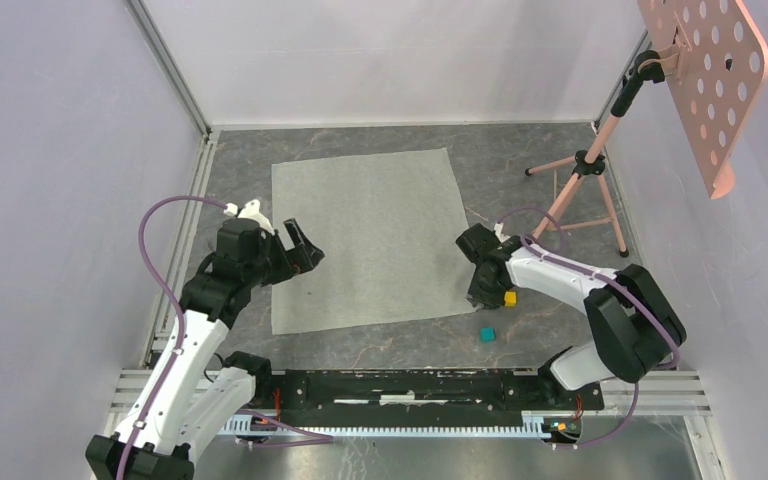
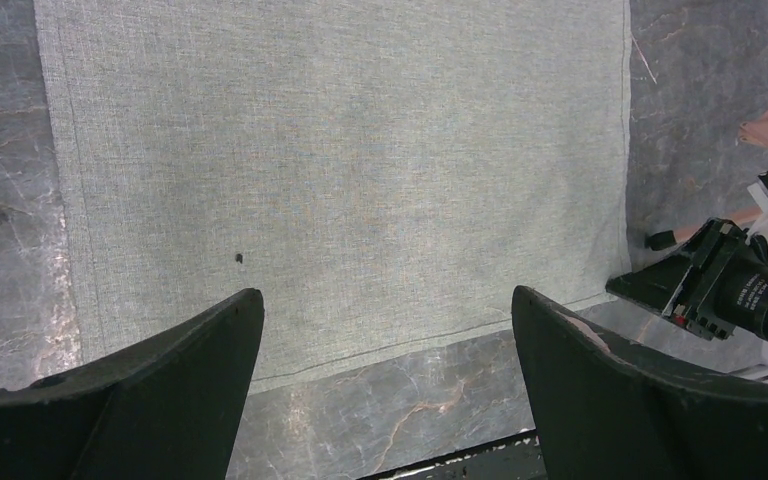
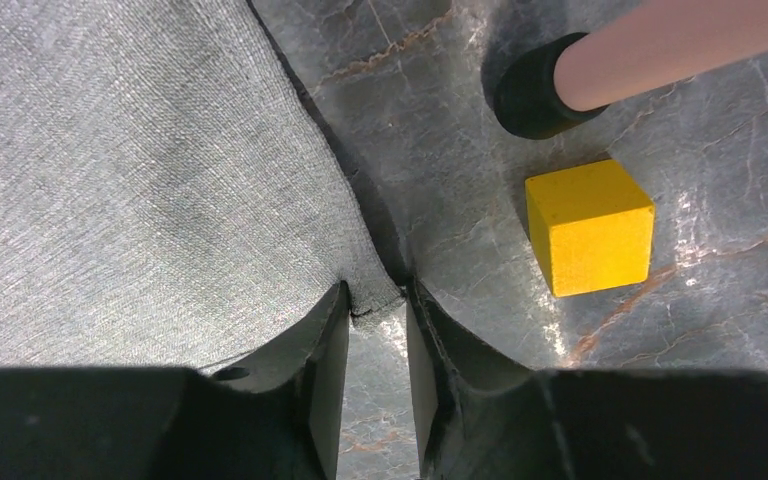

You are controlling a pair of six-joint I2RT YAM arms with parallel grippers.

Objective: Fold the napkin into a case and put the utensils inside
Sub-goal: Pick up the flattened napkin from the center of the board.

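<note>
Grey-green napkin (image 1: 370, 240), judged soft, light and limp, lies flat on counter (image 1: 520, 170); right end effector (image 3: 375, 300) straddles its near-right corner, jaws narrow but unclenched; left end effector (image 2: 385, 295) gapes empty.

white arms (image 1: 192, 350), black joints (image 1: 632, 325), purple cables (image 1: 150, 250)

Napkin (image 1: 370, 235): grey-green cloth, laid flat and unfolded at centre of table (image 1: 410, 345), slightly skewed; near-right corner is puckered upward.
</note>
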